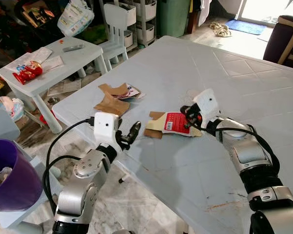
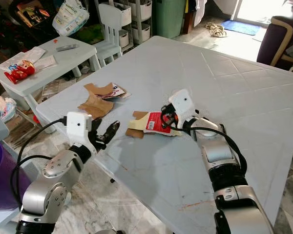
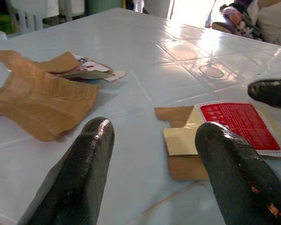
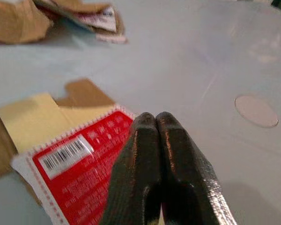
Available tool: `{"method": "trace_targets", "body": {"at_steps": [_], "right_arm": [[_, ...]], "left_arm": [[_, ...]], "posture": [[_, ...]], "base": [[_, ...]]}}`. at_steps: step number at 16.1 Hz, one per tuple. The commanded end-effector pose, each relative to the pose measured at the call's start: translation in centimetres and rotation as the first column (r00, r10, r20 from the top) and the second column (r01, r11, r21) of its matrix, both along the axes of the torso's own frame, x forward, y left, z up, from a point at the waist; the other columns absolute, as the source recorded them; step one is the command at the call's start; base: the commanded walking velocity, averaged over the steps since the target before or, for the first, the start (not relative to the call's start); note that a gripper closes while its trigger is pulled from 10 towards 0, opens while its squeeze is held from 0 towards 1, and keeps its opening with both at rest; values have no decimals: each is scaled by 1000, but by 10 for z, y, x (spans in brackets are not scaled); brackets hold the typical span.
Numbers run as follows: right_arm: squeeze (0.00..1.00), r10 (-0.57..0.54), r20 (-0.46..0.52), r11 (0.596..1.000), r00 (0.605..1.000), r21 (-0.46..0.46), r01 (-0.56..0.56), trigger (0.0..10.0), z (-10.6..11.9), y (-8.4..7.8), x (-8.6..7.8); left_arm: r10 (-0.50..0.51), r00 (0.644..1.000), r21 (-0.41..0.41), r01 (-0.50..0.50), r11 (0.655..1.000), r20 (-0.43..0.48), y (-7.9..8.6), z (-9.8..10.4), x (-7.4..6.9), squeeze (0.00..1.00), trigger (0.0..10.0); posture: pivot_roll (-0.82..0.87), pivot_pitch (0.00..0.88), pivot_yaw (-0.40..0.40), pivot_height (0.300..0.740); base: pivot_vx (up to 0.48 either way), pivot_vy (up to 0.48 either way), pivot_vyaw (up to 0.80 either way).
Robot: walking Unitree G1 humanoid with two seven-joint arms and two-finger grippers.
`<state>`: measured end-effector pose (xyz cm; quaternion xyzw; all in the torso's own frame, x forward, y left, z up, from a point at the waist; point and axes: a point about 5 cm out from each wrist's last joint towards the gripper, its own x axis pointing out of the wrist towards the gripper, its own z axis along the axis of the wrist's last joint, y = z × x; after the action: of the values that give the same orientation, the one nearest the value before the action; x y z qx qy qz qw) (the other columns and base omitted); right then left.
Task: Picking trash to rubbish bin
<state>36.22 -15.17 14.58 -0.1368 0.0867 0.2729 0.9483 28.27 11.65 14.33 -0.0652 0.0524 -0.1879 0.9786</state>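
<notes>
On the pale grey-blue bench (image 1: 244, 87), smooth plastic with moulded diamond lines, lies a flattened carton (image 1: 173, 124): tan cardboard flaps, a cream panel, and a glossy red label with white print, a barcode and a serrated white border. It sits between the two hands, flat on the surface.

Right hand (image 1: 189, 118): the two black fingers are pressed together with no gap, tips resting over the red label's edge; from the wrist view nothing is visibly pinched between them. The fingers (image 4: 161, 178) look rubbery and slightly shiny.

Left hand (image 1: 133, 132): fingers spread wide apart, holding nothing, hovering over the bench just left of the carton. Finger pads (image 3: 79, 173) are dull black, rounded, with small scuffs.

Further back on the bench, well apart from the carton, lies a crumpled brown cardboard piece (image 1: 111, 102) with a ribbed, corrugated face, touching a torn printed wrapper (image 1: 129, 91).

Surroundings: a purple bin (image 1: 10, 170) stands on a small pale chair to the robot's left, with pale crumpled stuff inside. Beyond it is a small white table (image 1: 63, 61) carrying papers and a red packet (image 1: 27, 70), and a white child's chair (image 1: 115, 29). The floor (image 1: 136, 200) is marbled tile. A round moulded mark (image 4: 256, 111) shows on the bench surface beside the right hand.
</notes>
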Motion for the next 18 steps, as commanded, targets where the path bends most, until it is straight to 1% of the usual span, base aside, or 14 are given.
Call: {"method": "trace_targets", "body": {"at_steps": [1,2,6,8,10,14,18], "right_arm": [[1000,-15,-6,1000,1000,-9,15,10000,1,-2,2],[1000,-36,-6,999,999,-10,36,10000,-1,-5,2],[1000,-16,-8,1000,1000,-10,16,10000,-5,-3,-1],[1000,-25,16,1000,1000,2,25,10000,-3,-4,-1],[1000,-63,40,998,997,11,62,10000,0,-7,2],[1000,-127,54,991,990,-31,129,10000,-1,-17,7],[1000,-122,56,992,991,-32,123,10000,-3,-16,7]], "left_arm": [[11,1000,6,-11,1000,1,1,-1,0,0,10000],[9,1000,5,-9,1000,-2,0,-2,-1,0,10000],[-4,1000,2,4,1000,-6,-3,-3,-1,0,10000],[-8,1000,-1,8,1000,-8,-4,-3,-2,0,10000],[-13,1000,-3,13,1000,-9,-5,-3,-2,0,10000],[-38,999,-3,38,999,-24,-8,-6,-4,0,10000],[-50,998,-6,50,999,-26,-10,-6,-6,0,10000]], "posture": [[89,64,20,740],[86,64,20,740],[82,70,23,740],[79,71,24,740],[79,72,24,740],[80,75,23,740],[81,77,24,740]], "base": [[0,0,0],[0,0,0],[0,0,0],[0,0,0],[0,0,0],[0,0,0],[0,0,0]]}}
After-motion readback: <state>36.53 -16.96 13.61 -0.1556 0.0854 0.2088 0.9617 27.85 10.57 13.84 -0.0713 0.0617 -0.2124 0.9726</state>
